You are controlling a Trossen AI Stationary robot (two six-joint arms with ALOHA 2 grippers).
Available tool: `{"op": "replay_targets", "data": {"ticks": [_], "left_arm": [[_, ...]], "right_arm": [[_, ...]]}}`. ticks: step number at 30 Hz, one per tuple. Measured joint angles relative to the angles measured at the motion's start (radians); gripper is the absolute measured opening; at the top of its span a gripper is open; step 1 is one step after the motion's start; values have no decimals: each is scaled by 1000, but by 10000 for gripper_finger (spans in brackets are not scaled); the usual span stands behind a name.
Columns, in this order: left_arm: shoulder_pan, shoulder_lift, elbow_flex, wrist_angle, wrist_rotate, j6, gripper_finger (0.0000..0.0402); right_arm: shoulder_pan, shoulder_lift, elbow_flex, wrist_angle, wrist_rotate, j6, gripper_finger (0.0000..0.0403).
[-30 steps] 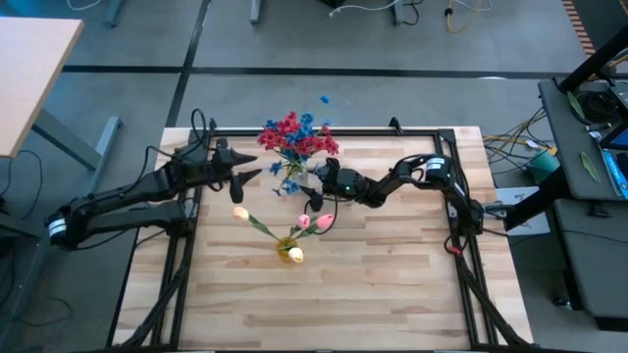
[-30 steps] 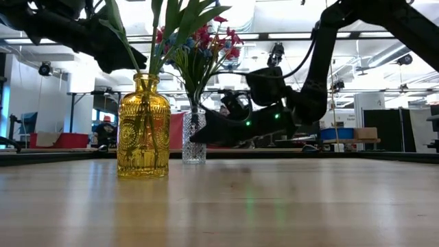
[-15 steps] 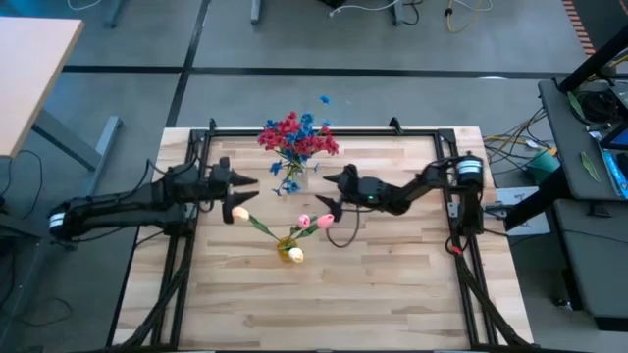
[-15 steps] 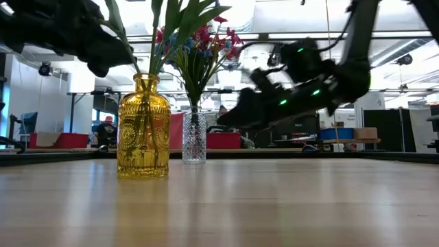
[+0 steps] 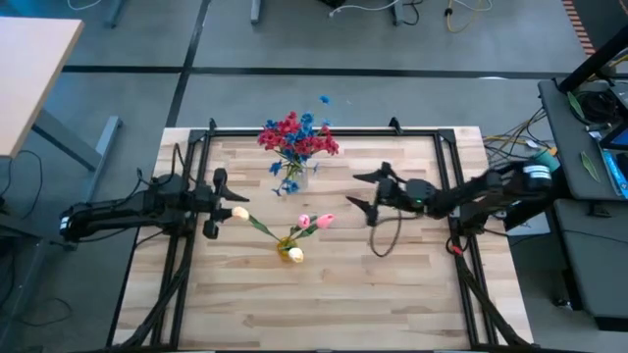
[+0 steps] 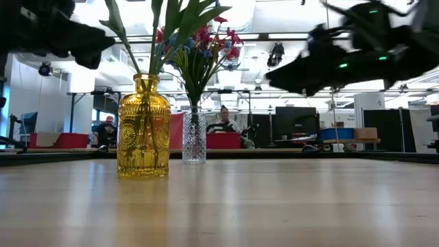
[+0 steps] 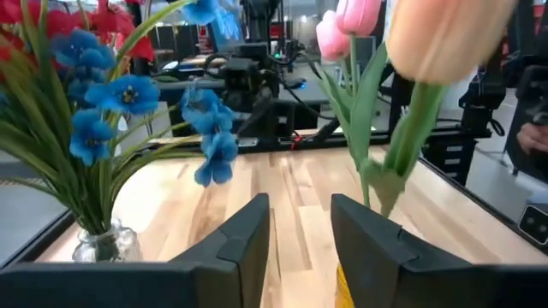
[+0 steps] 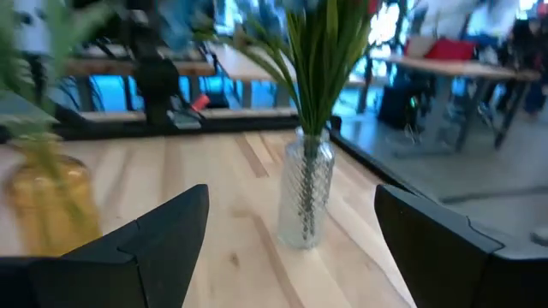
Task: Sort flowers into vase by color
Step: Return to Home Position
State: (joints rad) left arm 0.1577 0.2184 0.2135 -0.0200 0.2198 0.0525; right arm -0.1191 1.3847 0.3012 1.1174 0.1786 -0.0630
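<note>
Both arms have drawn back from the vases since half a second ago. We see the left gripper (image 5: 221, 201) now at the middle left of the high view, just beside the outermost cream tulip. Its fingers (image 7: 248, 244) stand parted by a narrow gap with nothing between them. The right gripper (image 5: 359, 192) has pulled to the right of centre, well apart from the clear vase (image 5: 294, 178) it hung beside earlier. Its fingers (image 8: 167, 235) are spread wide and empty. In the low view both grippers hang above the table (image 5: 392, 294), the left at the upper left of the frame, the right at the upper right.

Neither vase has shifted. We find the red and blue flowers (image 5: 294, 137) standing in the clear vase at the upper centre of the high view. The tulips (image 5: 312, 222), pink and cream, stand in the yellow vase (image 5: 285, 245) below it, near the centre of the frame. In the low view the yellow vase is at the left, with the clear vase just to its right and farther back. A cable (image 5: 386, 235) loops under the right arm. Behind the table we make out a seated person (image 6: 223, 122).
</note>
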Motion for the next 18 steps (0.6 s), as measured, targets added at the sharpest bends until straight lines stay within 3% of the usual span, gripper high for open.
{"op": "replay_targets", "data": {"ticks": [5,10,13,18], "left_arm": [[0,-104,-94,49,23,-16,80],[2,-186,-200,241,33,24,33],[4,-206,-196,247,34,55,6],[8,-215,-139,156,86,94,1]], "right_arm": [[36,-142,-174,192,-27,1,325],[57,-230,-291,373,-125,25,325],[56,-269,-291,376,-167,45,325],[55,-320,-291,376,-251,42,325]]}}
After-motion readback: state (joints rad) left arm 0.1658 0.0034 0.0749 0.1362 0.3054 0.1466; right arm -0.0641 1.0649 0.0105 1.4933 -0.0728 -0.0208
